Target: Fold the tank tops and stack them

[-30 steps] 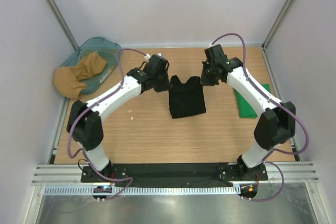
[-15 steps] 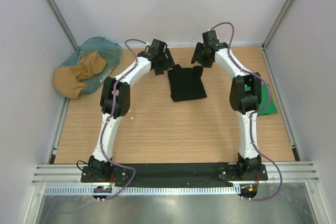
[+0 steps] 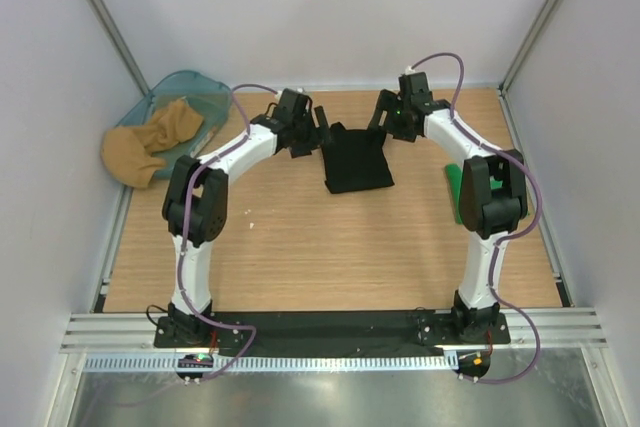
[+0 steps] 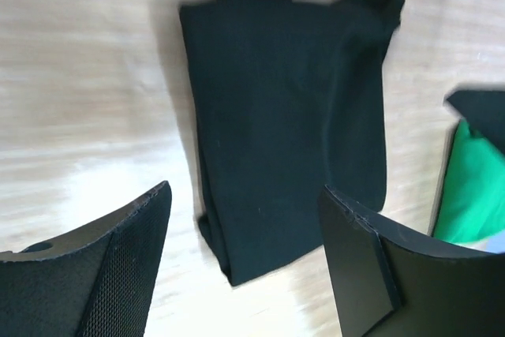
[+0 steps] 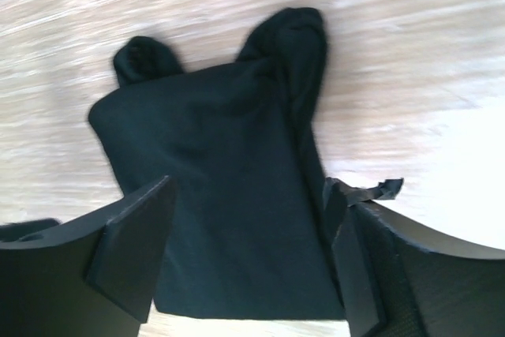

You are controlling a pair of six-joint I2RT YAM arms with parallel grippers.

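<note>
Black tank top — left pincer, right pincer splayed, flanking its far edge

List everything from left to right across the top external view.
Teal plastic basket holding a crumpled mustard cloth → left gripper → folded black fabric tank top → right gripper → bright green fabric tank top.

Bright even light, soft shadows, wrist views blurred, patches of glare

Counting two tank tops: one black tank top, one green tank top. Seeing two arms: left arm, right arm. One teal bin, one tan cloth.
</note>
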